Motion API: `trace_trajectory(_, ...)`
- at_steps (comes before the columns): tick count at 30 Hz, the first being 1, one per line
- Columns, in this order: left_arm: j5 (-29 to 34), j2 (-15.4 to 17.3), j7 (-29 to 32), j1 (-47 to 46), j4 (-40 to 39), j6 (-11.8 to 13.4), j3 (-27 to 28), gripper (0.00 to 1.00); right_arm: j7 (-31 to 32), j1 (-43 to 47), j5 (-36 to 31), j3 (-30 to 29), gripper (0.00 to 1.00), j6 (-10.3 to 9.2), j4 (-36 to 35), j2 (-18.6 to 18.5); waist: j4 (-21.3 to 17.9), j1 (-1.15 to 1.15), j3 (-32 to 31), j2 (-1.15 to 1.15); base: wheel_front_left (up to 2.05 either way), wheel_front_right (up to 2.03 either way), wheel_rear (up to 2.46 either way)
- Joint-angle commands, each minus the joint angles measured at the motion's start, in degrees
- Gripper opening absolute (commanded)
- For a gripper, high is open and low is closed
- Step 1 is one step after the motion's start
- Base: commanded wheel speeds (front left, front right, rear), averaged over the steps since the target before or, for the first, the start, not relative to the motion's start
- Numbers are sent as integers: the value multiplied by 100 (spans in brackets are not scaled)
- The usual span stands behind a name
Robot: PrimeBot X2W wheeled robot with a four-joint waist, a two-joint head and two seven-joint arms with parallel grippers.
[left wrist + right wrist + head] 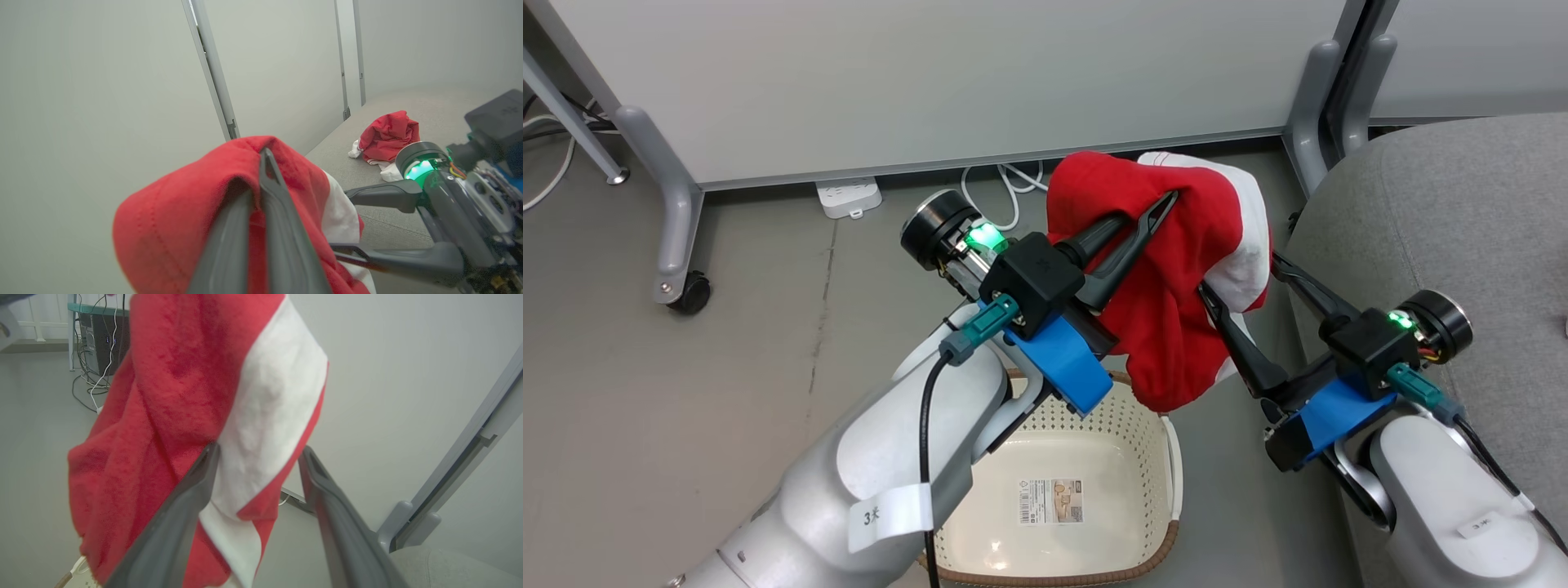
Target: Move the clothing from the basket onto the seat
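Observation:
A red garment with white stripes, the clothing (1168,327), hangs in the air above the basket (1131,425), with my left gripper (1170,198) shut on its upper fold. The left wrist view has those fingers (282,228) pinched on red fabric (171,228). My right gripper (1237,273) is open, its fingers standing either side of the garment's white-striped edge (261,408) without closing on it. The cream basket is empty, its label showing on the bottom. The grey seat (1445,204) is to the right, and another red garment (386,136) lies crumpled on it.
White partition panels on grey legs stand behind, one with a castor (690,292) at the left. On the floor by the panel lie a white power strip (849,196) and cables (1005,184). A panel leg (1311,114) stands close to the seat's corner.

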Motion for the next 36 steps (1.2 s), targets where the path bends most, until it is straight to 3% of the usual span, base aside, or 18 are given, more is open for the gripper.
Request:
trace_trajectory(1,10,3,-27,-31,-41,-10,-22,0,-20,-150,108,85,100,1,54,-36,23,0,16,0,0,0,0)
trace_trajectory(14,-20,-4,-27,-80,-85,-10,-136,0,-20,-596,874,768,100,1,59,-168,86,0,67,0,0,0,0)
trace_trajectory(15,-21,1,-27,-81,-81,-10,-144,0,-20,-606,884,776,81,1,50,-170,85,0,67,0,0,0,0)
trace_trajectory(16,-26,5,-27,-81,-77,-10,-150,0,-20,-608,902,783,22,1,43,-164,84,0,66,0,0,0,0)
trace_trajectory(17,-30,10,-27,-81,-74,-10,-155,0,-20,-598,940,796,0,1,36,-148,83,0,66,0,0,0,0)
trace_trajectory(36,-21,36,-27,-47,-43,-10,-135,0,-20,-534,954,820,0,1,-13,-173,59,0,77,0,0,0,0)
